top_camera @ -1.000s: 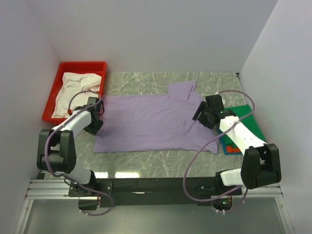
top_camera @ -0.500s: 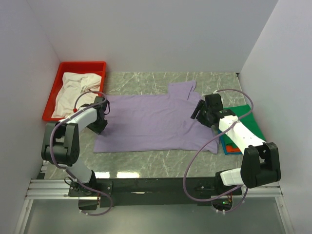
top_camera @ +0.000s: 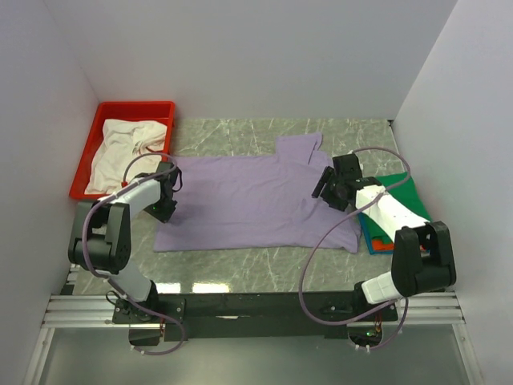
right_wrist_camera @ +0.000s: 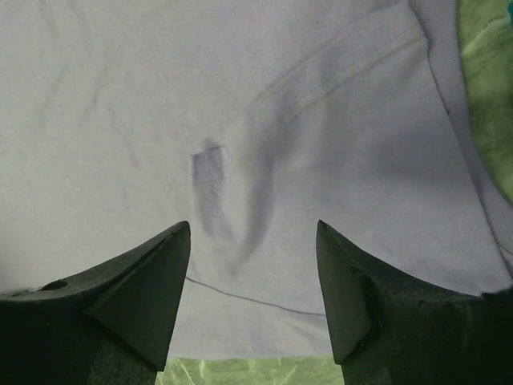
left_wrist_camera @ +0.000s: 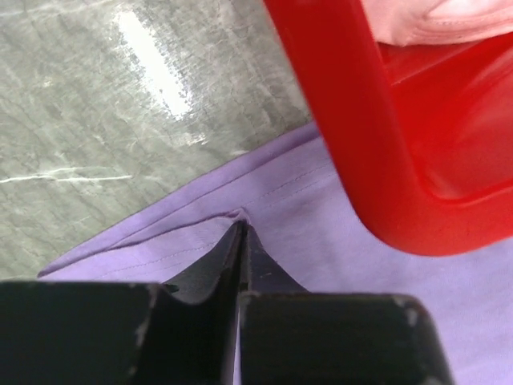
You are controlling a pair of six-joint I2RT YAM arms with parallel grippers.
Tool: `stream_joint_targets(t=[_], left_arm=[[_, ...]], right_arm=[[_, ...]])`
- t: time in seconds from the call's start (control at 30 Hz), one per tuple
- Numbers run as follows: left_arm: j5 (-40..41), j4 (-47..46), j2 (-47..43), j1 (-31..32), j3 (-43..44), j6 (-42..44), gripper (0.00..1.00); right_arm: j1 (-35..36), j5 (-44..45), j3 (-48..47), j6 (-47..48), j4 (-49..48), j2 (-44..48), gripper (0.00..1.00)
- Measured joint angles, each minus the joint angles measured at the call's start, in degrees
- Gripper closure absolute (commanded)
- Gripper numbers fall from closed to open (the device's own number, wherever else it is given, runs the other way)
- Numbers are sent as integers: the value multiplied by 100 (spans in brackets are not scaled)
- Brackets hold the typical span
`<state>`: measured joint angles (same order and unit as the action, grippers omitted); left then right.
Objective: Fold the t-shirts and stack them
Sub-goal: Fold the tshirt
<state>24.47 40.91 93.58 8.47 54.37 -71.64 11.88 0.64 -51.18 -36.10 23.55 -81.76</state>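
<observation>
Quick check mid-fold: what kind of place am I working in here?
Likely a lab test cell, not a home: blank white walls box in a marble-pattern table, a metal mounting rail edges it, and a red tray holds a white t-shirt.

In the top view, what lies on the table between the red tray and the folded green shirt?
The lavender t-shirt, spread flat, fills that stretch from side to side; the top view shows it.

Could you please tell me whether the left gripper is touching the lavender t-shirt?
Touching. In the left wrist view the left gripper, jaws shut, pinches a pucker of the lavender t-shirt.
</observation>
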Motion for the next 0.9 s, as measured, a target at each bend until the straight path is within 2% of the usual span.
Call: stream_joint_targets(t=[0.2, 0.5, 0.63, 0.73, 0.83, 0.9], left_arm=[[9, 33, -190, 0, -59, 46, 99], [44, 44, -413, -2, -63, 170, 99], [44, 20, -413, -2, -68, 221, 86], [46, 7, -409, -2, -68, 221, 81], [52, 11, -369, -2, -68, 225, 65], [74, 13, -308, -2, -68, 201, 63]], right_arm=[[22, 157, -273, 4, 11, -269, 29], [63, 382, -817, 0, 120, -833, 27], [92, 452, -1095, -2, 136, -1176, 27], [232, 566, -1196, -2, 177, -1360, 27], [365, 625, -1222, -2, 192, -1443, 27], [413, 638, -1222, -2, 205, -1449, 27]])
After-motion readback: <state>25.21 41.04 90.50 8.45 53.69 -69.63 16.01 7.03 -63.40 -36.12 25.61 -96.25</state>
